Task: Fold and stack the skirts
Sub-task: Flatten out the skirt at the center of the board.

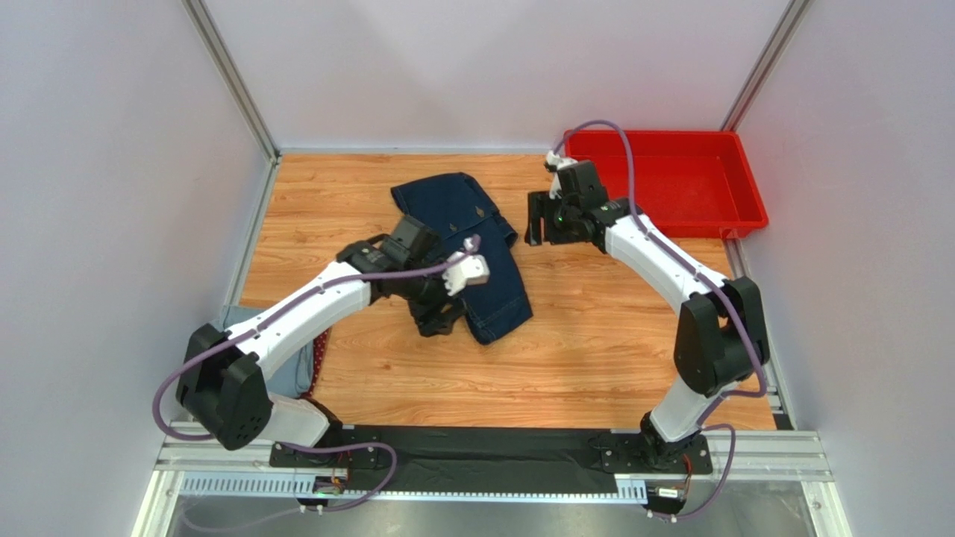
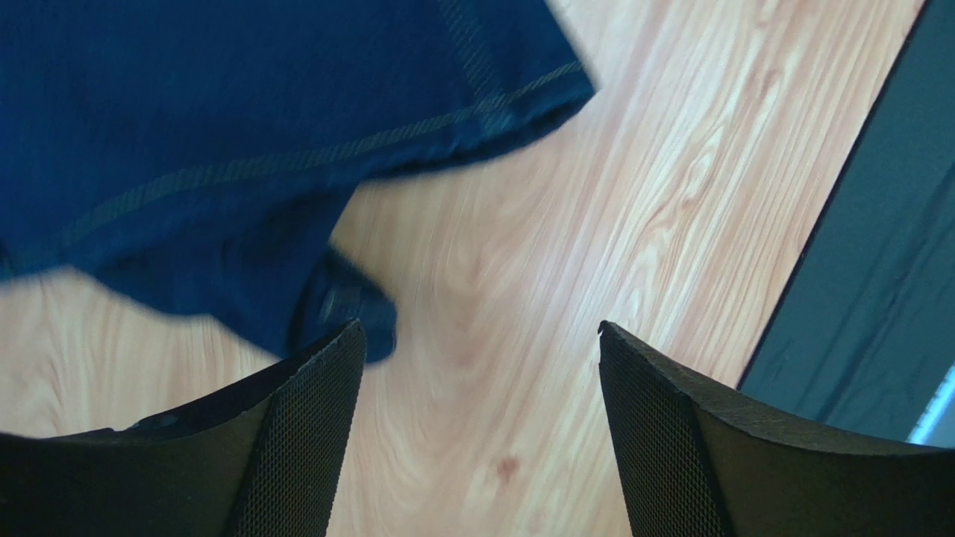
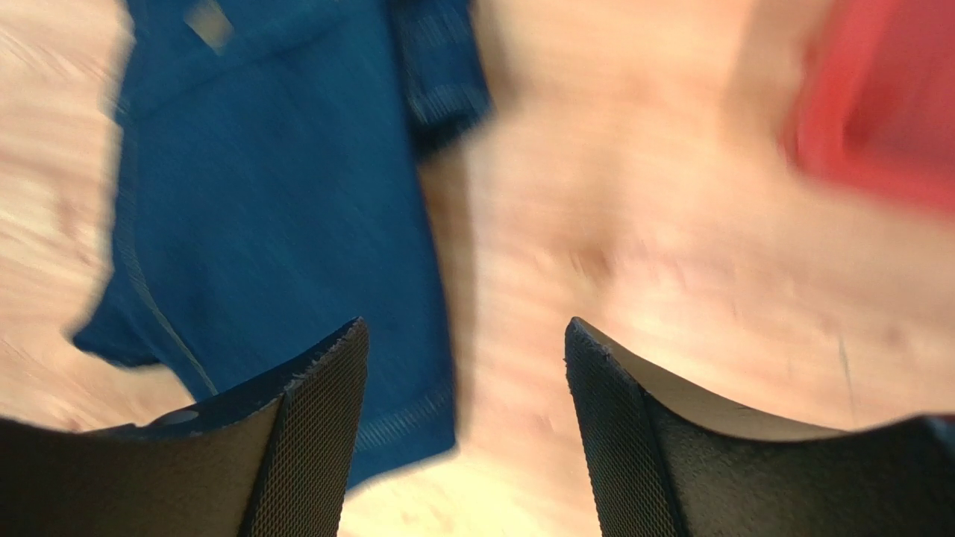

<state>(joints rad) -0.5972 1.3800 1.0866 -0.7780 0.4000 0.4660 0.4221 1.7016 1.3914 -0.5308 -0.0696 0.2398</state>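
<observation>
navy skirt looks bunched up; left gripper and right gripper both spread apart, holding nothing; I'd pinch matching hem corners, then fold slowly

Navy skirt: dark navy denim, paler stitch lines along hem. Dotted skirt: dark red, small white dots. Tray: bright red. Table: orange-brown wood, streaky grain, darker knots. Arms: white shells, black joints. Cables: purple. Walls: pale grey. Strip at near edge: black.
</observation>
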